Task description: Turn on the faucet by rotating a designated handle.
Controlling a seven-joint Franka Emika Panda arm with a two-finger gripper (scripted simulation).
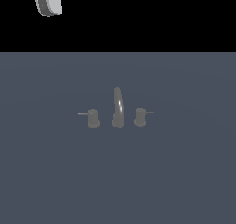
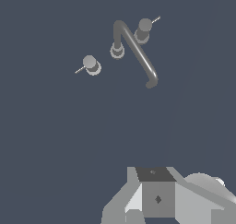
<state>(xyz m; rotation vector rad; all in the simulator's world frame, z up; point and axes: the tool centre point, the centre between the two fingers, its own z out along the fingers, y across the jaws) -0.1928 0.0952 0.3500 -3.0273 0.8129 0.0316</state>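
Observation:
The faucet [image 1: 118,109] stands mid-floor: a tall arched spout between two stubby grey knobs. The handle [image 1: 93,118] is the knob on the exterior view's left, its thin rod sticking out leftward. The wrist view looks down on the faucet [image 2: 133,48] from high up. There the handle [image 2: 91,64] sits apart from the spout base. My gripper [image 2: 156,200] shows only as grey hand parts at the picture's edge, far from the handle. Its fingertips are cut off, so its state does not show. A white and grey piece of the arm [image 1: 47,2] hangs at the top left of the exterior view.
The mirror-image knob [image 1: 140,117] with a rightward rod stands on the other side of the spout. All three pieces rest on a flat blue-grey floor [image 1: 118,181] under a black background.

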